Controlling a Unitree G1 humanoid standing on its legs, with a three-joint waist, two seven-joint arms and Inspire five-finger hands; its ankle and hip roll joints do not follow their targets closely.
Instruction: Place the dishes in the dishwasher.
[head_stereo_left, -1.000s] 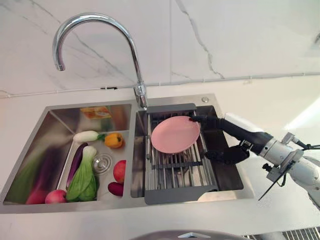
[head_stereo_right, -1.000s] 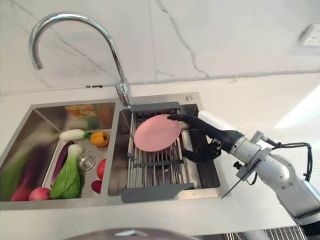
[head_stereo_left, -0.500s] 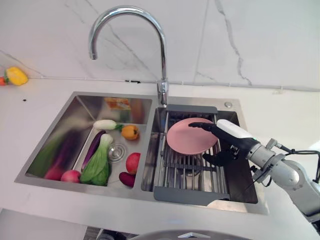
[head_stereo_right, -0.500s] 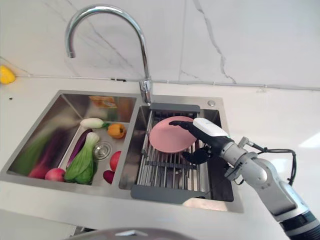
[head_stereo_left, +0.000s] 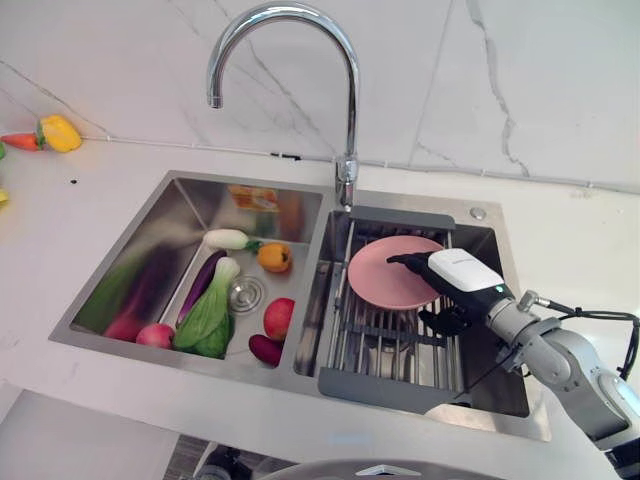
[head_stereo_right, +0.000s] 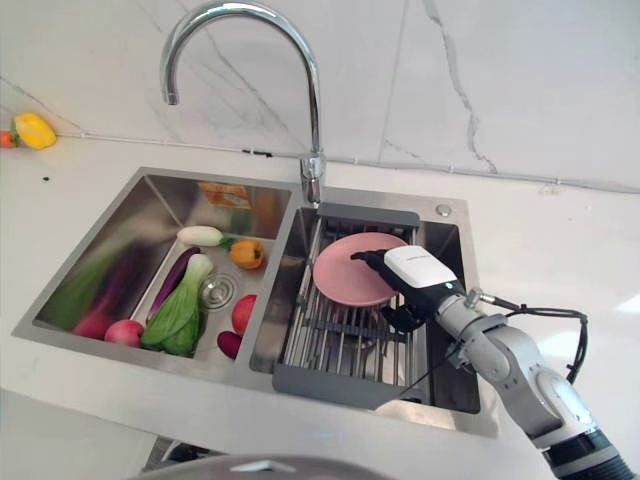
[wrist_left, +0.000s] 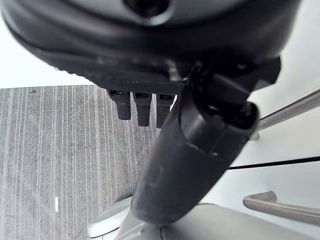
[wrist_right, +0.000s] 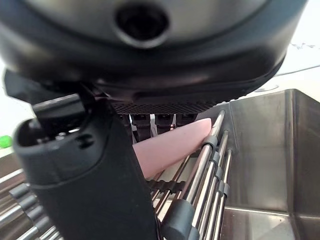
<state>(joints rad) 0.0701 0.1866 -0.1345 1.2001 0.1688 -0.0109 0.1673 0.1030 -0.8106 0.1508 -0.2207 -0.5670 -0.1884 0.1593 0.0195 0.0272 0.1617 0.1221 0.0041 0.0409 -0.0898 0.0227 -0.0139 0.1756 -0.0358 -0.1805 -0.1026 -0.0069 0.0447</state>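
Over the double sink (head_stereo_left: 180, 215), seen from the head cameras, a pink plate (head_stereo_left: 385, 275) lies tilted on a metal drying rack (head_stereo_left: 385, 345) in the right basin. Reaching in from the right, the right hand (head_stereo_left: 455, 285) has its fingers (head_stereo_left: 405, 260) laid across the plate's top near its right edge and its thumb (head_stereo_left: 440, 320) below that rim, but the hand has not yet closed on the plate. Vegetables and fruit (head_stereo_left: 215, 310) lie in the left basin. Behind the sink a curved chrome tap (head_stereo_left: 290, 60) rises from the white counter (head_stereo_left: 90, 190).

From the left wrist camera, the left hand (wrist_left: 195, 150) hangs over grey striped flooring (wrist_left: 60, 150), fingers (wrist_left: 142, 107) short and straight, holding nothing.

From the right wrist camera, the plate's pink edge (wrist_right: 172, 145) sits between fingers and thumb (wrist_right: 85, 170), touching the rack's bars (wrist_right: 205, 160).
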